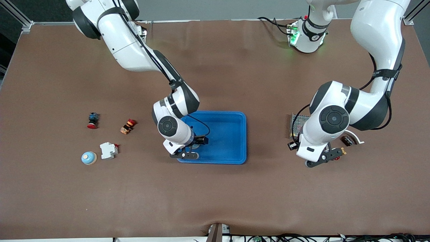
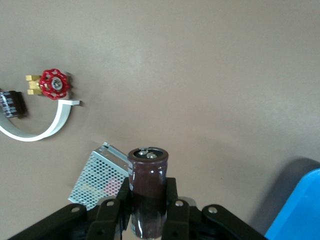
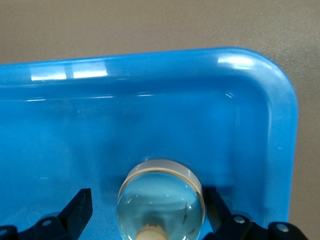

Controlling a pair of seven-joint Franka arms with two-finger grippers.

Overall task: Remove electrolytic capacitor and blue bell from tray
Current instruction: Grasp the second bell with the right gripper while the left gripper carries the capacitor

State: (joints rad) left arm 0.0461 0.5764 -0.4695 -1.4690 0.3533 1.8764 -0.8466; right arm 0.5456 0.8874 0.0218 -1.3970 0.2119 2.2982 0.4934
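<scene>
The dark brown cylindrical capacitor (image 2: 148, 190) stands upright, clamped between the fingers of the left gripper (image 1: 325, 160), which hangs over the brown worktop (image 1: 215, 188) toward the left arm's end, near a perforated metal box (image 2: 97, 175) and a red-handled brass valve (image 2: 50, 84). The pale blue domed bell (image 3: 161, 202) sits in the blue plastic tray (image 1: 235, 134) near its corner, between the spread fingers of the right gripper (image 1: 188, 153), which do not touch it. A second blue bell (image 1: 89, 157) lies toward the right arm's end.
</scene>
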